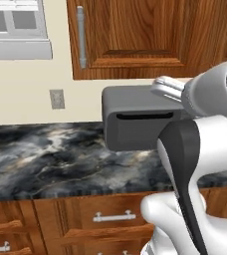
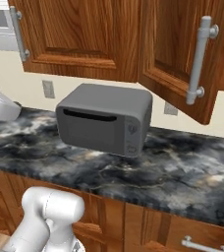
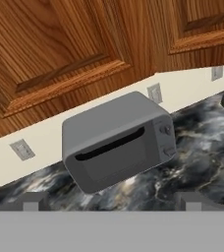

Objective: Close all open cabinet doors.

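**One cabinet door ajar above the grey oven**

A grey toaster oven (image 2: 104, 118) stands on the dark marbled table (image 2: 182, 172), toward its back edge and close to the cream wall. Its front, with a dark slot handle along the top and two knobs at one side, faces the table's front edge.

Above it hang the reddish-brown wooden cabinet doors. In the right base view the open cabinet door (image 2: 175, 54) swings out from the cabinet face over the right part of the table, its lower corner hanging above and to the right of the oven; its long silver bar handle (image 2: 200, 61) stands vertical near the free edge. The closed cabinet door (image 2: 72, 34) to its left lies flat against the cabinet, with its own bar handle at its left edge.

A wall socket (image 2: 48, 89) sits on the wall under the closed door, left of the oven, and a second one shows behind the open door's lower edge. Under the table's front edge run wooden drawer fronts (image 1: 110, 216) with short horizontal handles.

In the hand view the two dark fingers (image 3: 33, 201) rise at the bottom, set well apart with nothing between them: released, and well clear of the oven and the doors.
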